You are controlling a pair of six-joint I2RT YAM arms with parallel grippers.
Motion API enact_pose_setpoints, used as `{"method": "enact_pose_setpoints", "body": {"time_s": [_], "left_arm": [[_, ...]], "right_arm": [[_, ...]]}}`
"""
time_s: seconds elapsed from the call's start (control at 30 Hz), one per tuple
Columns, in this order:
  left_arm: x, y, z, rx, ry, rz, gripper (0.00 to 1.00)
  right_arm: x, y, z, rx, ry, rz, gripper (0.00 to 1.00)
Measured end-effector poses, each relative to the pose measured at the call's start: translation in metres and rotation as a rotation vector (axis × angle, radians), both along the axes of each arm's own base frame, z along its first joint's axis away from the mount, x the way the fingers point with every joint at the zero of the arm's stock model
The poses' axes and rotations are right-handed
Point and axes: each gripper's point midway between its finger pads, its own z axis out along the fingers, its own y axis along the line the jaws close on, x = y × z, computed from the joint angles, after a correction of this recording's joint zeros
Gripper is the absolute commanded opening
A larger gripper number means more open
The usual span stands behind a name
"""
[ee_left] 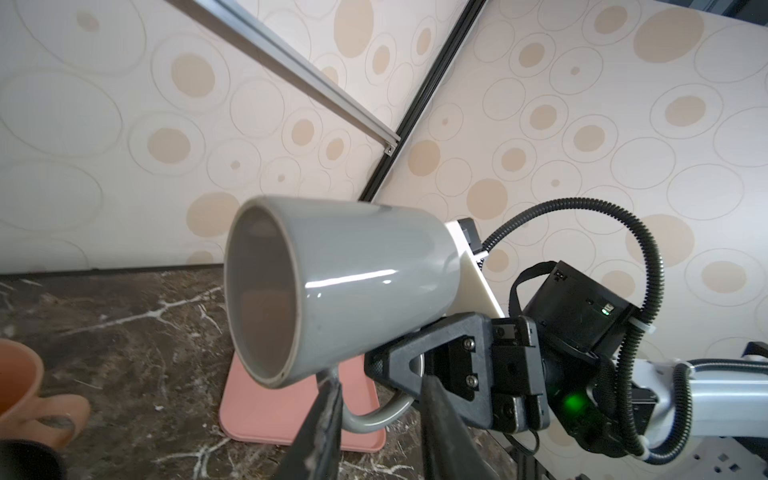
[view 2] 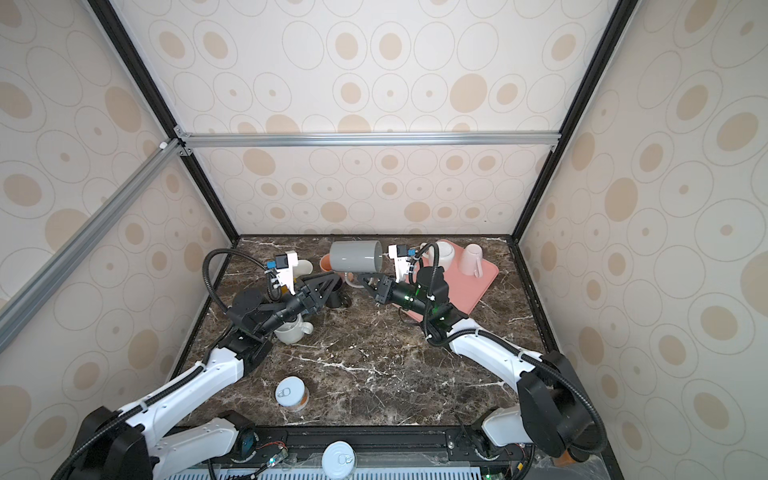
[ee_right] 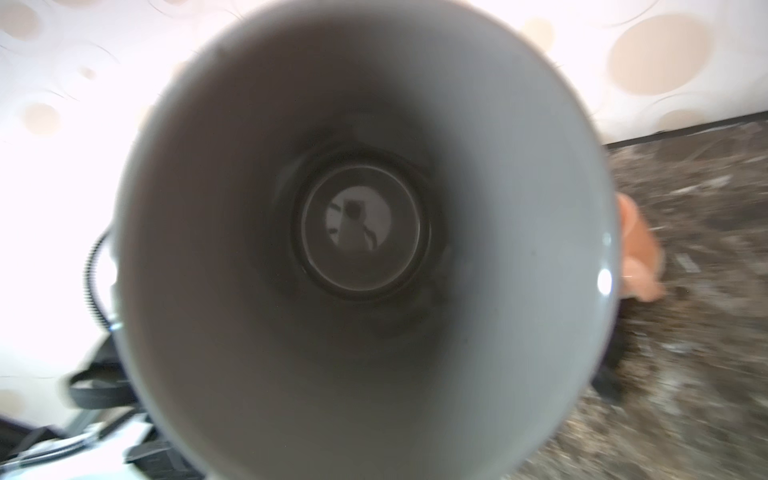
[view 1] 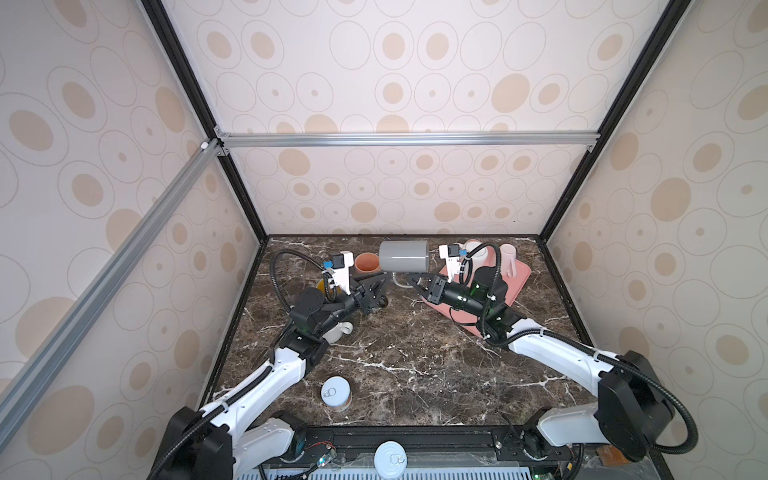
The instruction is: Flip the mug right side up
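Nearest you, a tin can [view 1: 390, 459] with a ring-pull top sits on the front rail, and a second can [view 1: 336, 392] stands on the marble table [view 1: 415, 365]. No brand or writing can be read on either, nor anywhere else.

Under the left arm sits a white mug [view 1: 338, 330]. Beyond it the left pincer [ee_left: 378, 399] has its jaws slightly parted and holds nothing, with its tips close beside the handle [ee_left: 374, 415].

The right pincer [view 1: 411, 279] is clamped on that handle and carries the gray mug [view 1: 403, 255] clear of the table near the back wall. The mug lies on its side, handle down, mouth toward the right wrist camera.

By the look of it, you are halfway through the turn. The next move calls for a further quarter turn of the right pincer, from level to pointing down, to bring the mouth up, then a descent onto bare marble, with the left pincer out of the way.

Behind stand an orange cup [view 1: 366, 262] and a pink tray [view 1: 521, 276] bearing a pink cup [view 1: 508, 257].
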Motion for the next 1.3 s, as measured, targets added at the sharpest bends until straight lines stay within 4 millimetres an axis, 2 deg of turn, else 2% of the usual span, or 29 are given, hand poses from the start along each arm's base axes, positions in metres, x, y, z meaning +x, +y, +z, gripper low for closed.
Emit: {"method": "enact_pose_setpoints", "body": {"time_s": [0.2,0.37,0.43,0.57,0.7,0.83,1.07,1.3], "left_arm": [[-0.003,0.037,0.019,0.092,-0.11,0.217,0.34],[-0.011,0.084,0.036,0.143,-0.184,0.467,0.35],[-0.014,0.1,0.036,0.16,-0.194,0.546,0.37],[-0.015,0.122,0.019,0.207,-0.176,0.662,0.38],[-0.01,0.128,0.0,0.247,-0.141,0.701,0.39],[-0.005,0.129,-0.015,0.288,-0.109,0.715,0.4],[-0.001,0.131,-0.02,0.319,-0.104,0.732,0.42],[0.001,0.13,-0.023,0.336,-0.099,0.733,0.42]], "right_arm": [[-0.003,-0.01,-0.001,-0.161,-0.071,-0.044,0.0],[-0.006,-0.008,-0.002,-0.301,-0.145,-0.064,0.0],[-0.011,-0.002,-0.003,-0.369,-0.177,-0.056,0.0],[-0.021,0.022,-0.007,-0.5,-0.255,0.002,0.0],[-0.026,0.044,-0.024,-0.613,-0.305,0.062,0.0],[-0.028,0.055,-0.055,-0.751,-0.312,0.118,0.0],[-0.026,0.057,-0.097,-0.952,-0.299,0.18,0.0],[-0.022,0.055,-0.124,-1.056,-0.264,0.214,0.0]]}}
